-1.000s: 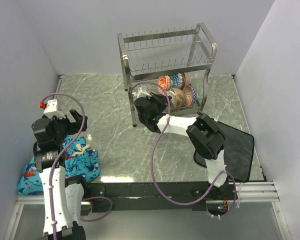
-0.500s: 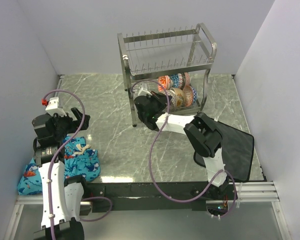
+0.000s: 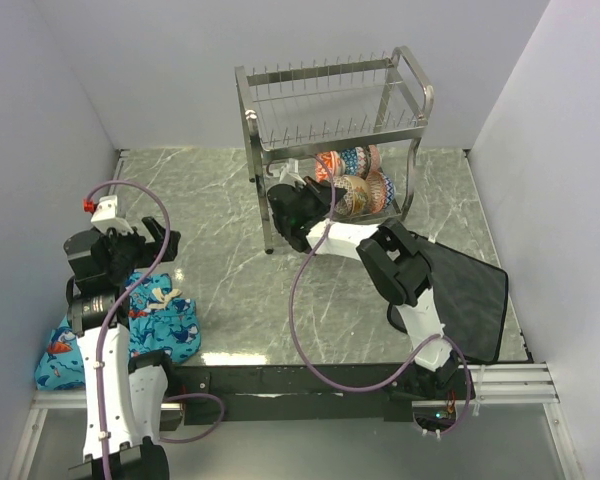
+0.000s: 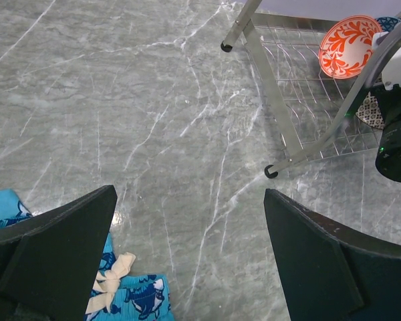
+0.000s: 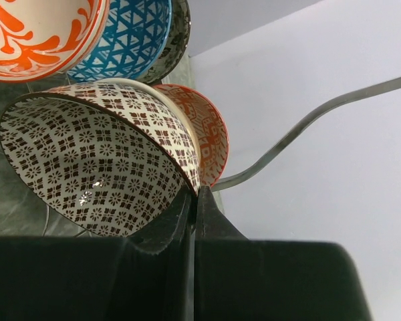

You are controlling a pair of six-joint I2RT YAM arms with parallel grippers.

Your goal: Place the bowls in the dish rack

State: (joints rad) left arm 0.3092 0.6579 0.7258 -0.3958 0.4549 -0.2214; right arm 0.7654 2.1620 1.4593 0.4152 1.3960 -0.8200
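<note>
- The grey marble-patterned desk (image 3: 210, 200) carries everything, with pale walls around it.
- The tall two-tier steel wire dish rack (image 3: 340, 140) stands at the far middle of the desk. Its upper tier holds only prongs.
- A dark rectangular mat (image 3: 480, 300) lies at the right near corner.
- A crumpled blue cloth with a fish print (image 3: 170, 325) sits at the left near edge, under the left arm.
- The left end effector (image 4: 190, 194) hangs above bare desk, fingers spread wide, gripping nothing, well apart from the rack.
- The right end effector (image 5: 195, 194) reaches into the rack's lower tier. Its fingers are pressed together right at the rim of the brown-grey patterned bowl (image 5: 93, 167). I cannot tell whether that rim is pinched.
- Five bowls stand on edge in the lower tier:
  - the bright red-orange bowl (image 5: 27, 33), the blue triangle-patterned bowl (image 5: 130, 40) and the dark grey-white bowl (image 5: 179, 27) sit in one row;
  - the pinkish-red bowl (image 5: 210, 134) sits just behind the brown-grey one.
</note>
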